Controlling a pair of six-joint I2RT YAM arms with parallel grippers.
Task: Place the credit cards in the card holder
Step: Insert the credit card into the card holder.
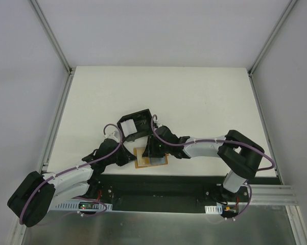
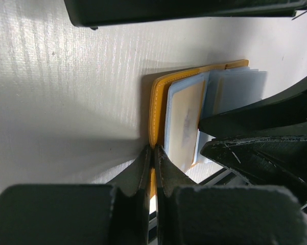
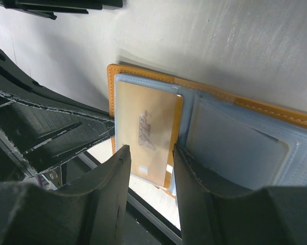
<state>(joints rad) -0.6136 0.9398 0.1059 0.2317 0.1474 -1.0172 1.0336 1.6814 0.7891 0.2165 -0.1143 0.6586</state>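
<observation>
The tan-orange wallet (image 1: 151,158) lies open at the table's near edge, with clear sleeves showing. A tan credit card (image 3: 145,130) sits in its left sleeve (image 2: 185,115). My right gripper (image 3: 150,153) is open over the wallet, one finger on each side of the card's lower end, and grips nothing. My left gripper (image 2: 154,153) is shut on the wallet's orange edge (image 2: 154,109). The card holder (image 1: 135,124), a black open box with a white insert, stands just beyond both grippers. It also shows as a black edge at the top of the left wrist view (image 2: 184,13).
The wallet lies just short of the table's front edge and the black base rail (image 1: 158,184). In the right wrist view the left gripper's black fingers (image 3: 51,132) crowd the wallet's left side. White tabletop (image 1: 204,97) stretches behind and to the sides.
</observation>
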